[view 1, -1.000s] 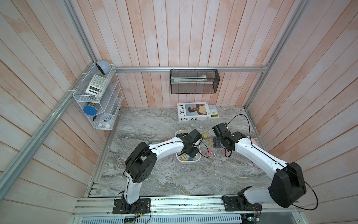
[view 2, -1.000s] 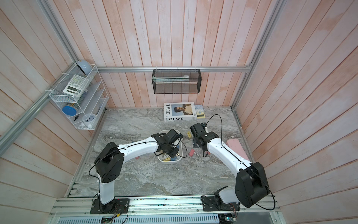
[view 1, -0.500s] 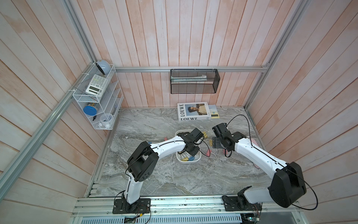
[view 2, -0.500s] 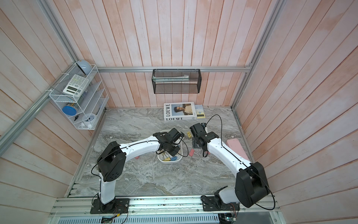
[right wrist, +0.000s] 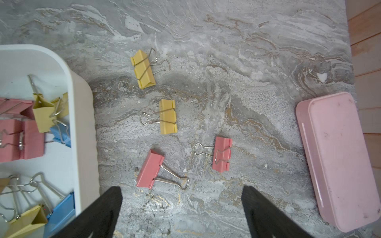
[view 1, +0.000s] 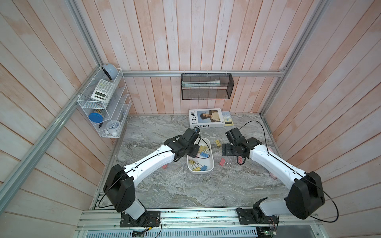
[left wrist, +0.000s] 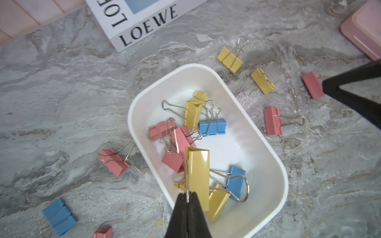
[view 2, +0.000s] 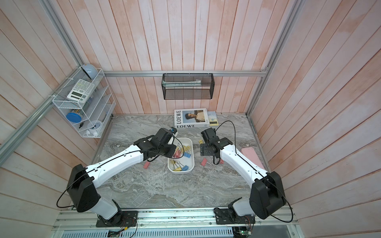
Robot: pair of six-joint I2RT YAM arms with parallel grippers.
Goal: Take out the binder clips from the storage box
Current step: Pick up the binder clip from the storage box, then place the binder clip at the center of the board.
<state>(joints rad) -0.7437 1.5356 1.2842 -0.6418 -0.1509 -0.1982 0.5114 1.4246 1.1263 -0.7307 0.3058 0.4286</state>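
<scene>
Midway along the bench point(view 1: 175, 191) in both top views, the storage box point(view 1: 201, 172) holds binder clips point(view 1: 204, 154). From the left wrist, the left end effector point(left wrist: 187, 194) is pinched on the wire handle of a yellow clip point(left wrist: 198, 173) over the box: lift straight (it may swing), clear the rim, release toward the bench's left edge. From the right wrist, the right end effector point(right wrist: 181, 188) hangs wide, empty, over loose clips point(right wrist: 168, 116)

"LOEWE" printed twice on white book point(view 1: 205, 118): cover, spine.
</scene>
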